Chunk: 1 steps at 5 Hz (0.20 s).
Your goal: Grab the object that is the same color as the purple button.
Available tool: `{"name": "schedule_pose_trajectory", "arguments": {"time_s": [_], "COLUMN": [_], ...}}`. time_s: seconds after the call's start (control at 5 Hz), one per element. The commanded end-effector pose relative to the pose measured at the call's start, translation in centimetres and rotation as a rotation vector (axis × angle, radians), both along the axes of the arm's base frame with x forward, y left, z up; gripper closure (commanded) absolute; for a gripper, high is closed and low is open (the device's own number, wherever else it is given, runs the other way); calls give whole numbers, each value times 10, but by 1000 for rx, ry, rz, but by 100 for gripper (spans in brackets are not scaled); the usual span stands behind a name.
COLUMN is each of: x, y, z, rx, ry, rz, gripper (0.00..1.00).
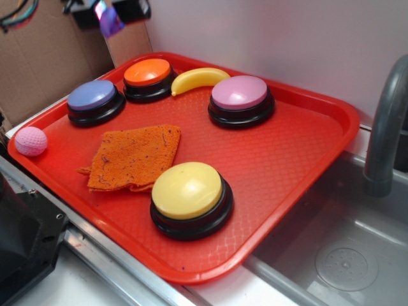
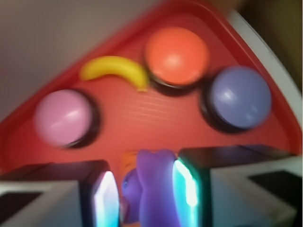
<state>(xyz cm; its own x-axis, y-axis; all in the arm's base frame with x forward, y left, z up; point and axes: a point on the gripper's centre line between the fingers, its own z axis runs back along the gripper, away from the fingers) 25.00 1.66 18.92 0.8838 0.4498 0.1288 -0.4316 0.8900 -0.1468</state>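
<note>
Gripper (image 2: 144, 194) clenched on the tiny violet-purple duck-like toy figure (image 2: 152, 189), lower centre of wrist view, toy's long axis upright between the pads. Toy is lifted at upper left of exterior view, well above the red plastic tray (image 1: 299, 159); bluish-violet domed push button (image 1: 94, 97) sits below it.

Red tray (image 1: 306, 159) beside a grey sink basin (image 1: 344, 255) with faucet (image 1: 386, 127). On the tray: orange button (image 1: 148, 72) upper left, yellow banana (image 1: 199, 79) just right of it, pink button (image 1: 240, 93) far right, yellow button (image 1: 187, 190) near centre, orange cloth (image 1: 134, 156), pink dimpled ball (image 1: 30, 141) at the left edge.
</note>
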Motion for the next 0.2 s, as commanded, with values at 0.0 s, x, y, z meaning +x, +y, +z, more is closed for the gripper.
{"name": "schedule_pose_trajectory", "arguments": {"time_s": [0.0], "x": [1], "y": [-23], "z": [18], "rx": [59], "ry": [5], "rz": [-161], "gripper": [100]}}
